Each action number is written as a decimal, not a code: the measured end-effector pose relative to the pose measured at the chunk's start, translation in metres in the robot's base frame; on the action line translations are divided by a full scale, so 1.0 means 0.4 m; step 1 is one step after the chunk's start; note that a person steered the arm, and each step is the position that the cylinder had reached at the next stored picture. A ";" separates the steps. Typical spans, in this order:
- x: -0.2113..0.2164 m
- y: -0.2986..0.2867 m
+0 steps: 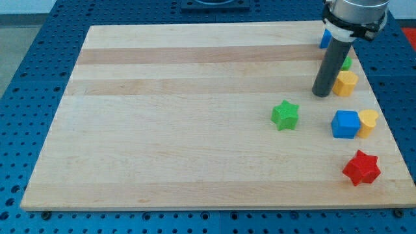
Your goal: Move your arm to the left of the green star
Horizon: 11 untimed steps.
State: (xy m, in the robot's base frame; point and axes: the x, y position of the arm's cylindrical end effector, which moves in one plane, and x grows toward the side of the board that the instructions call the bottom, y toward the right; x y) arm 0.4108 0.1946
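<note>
One dark straight rod ends my arm, with no jaws to open or close, so it holds nothing; my tip [321,95] rests on the board near the view's right edge. It stands just beside the left face of a yellow block [346,83], which looks roughly hexagonal, though I cannot tell whether the two touch. A small green block [347,64] peeks out behind the rod just above the yellow one, its shape mostly hidden. A blue block [324,39] shows only as a sliver beside the arm's grey collar near the view's top right.

The green star-shaped block [285,115] lies below and to the view's left of my tip, near but apart from it, with bare wood on its left side. To the star's right sits a blue cube [345,124], touching or almost touching a second yellow block [368,122] on its right. Lower still, near the board's bottom right corner, lies a red star-shaped block [361,168], well apart from the others.

The light wooden board [182,117] has pale and slightly darker planks running across it. It lies on a blue perforated table [39,78].
</note>
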 end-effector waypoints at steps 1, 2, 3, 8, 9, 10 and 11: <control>0.000 -0.035; 0.000 -0.081; 0.000 -0.135; 0.076 -0.280; 0.123 -0.280; 0.156 -0.283; 0.181 -0.285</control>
